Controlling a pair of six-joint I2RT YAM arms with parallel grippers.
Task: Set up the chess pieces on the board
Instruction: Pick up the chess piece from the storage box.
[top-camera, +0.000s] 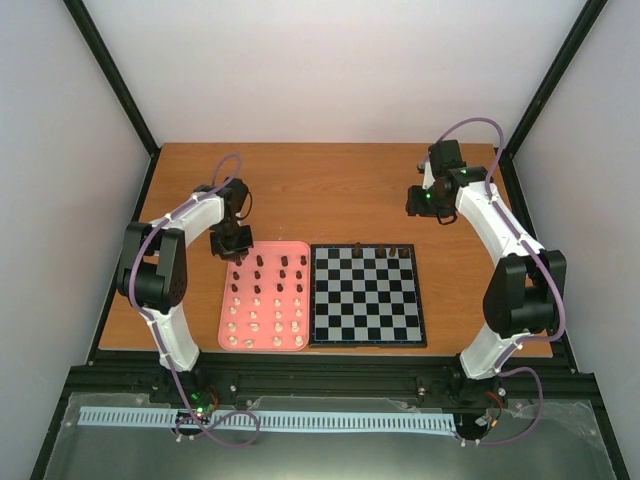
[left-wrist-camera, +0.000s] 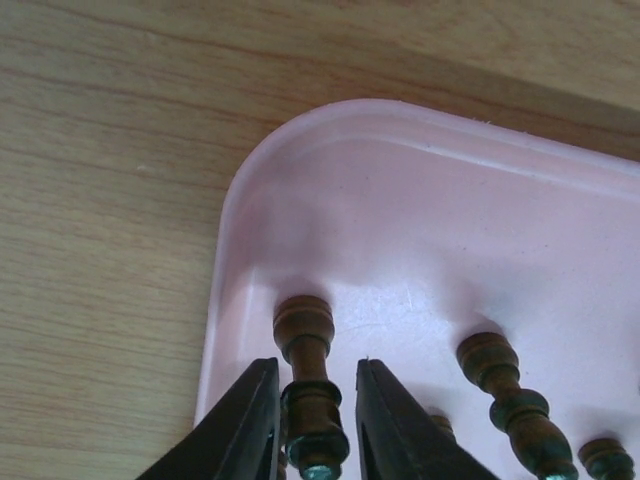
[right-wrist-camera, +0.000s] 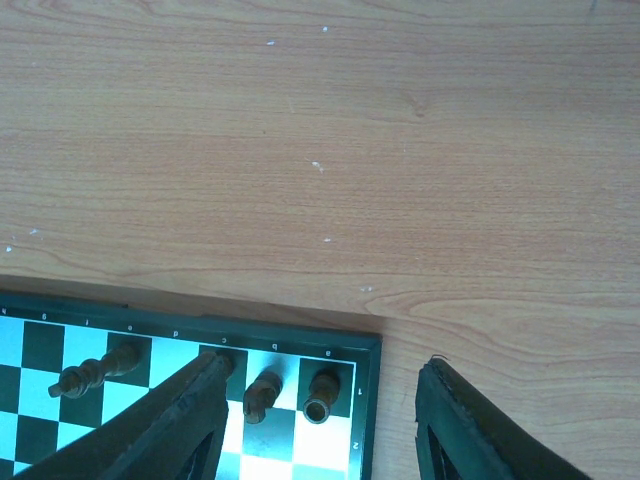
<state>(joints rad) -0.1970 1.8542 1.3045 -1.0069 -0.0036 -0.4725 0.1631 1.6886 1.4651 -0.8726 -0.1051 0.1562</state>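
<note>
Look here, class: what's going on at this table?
A chess game is being set up. The left gripper is down at the far left corner of the pink tray, fingers either side of a dark chess piece; whether they pinch it yet is unclear. The right gripper hangs open and empty just beyond the chessboard's far right corner. A few dark pieces stand on the board's far row; the other dark and cream pieces wait in the tray.

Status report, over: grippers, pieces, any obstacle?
Left gripper astride dark piece in tray corner, grip unconfirmed. Right gripper open, empty, near board corner. Most pieces in tray. No obstacle seen.
</note>
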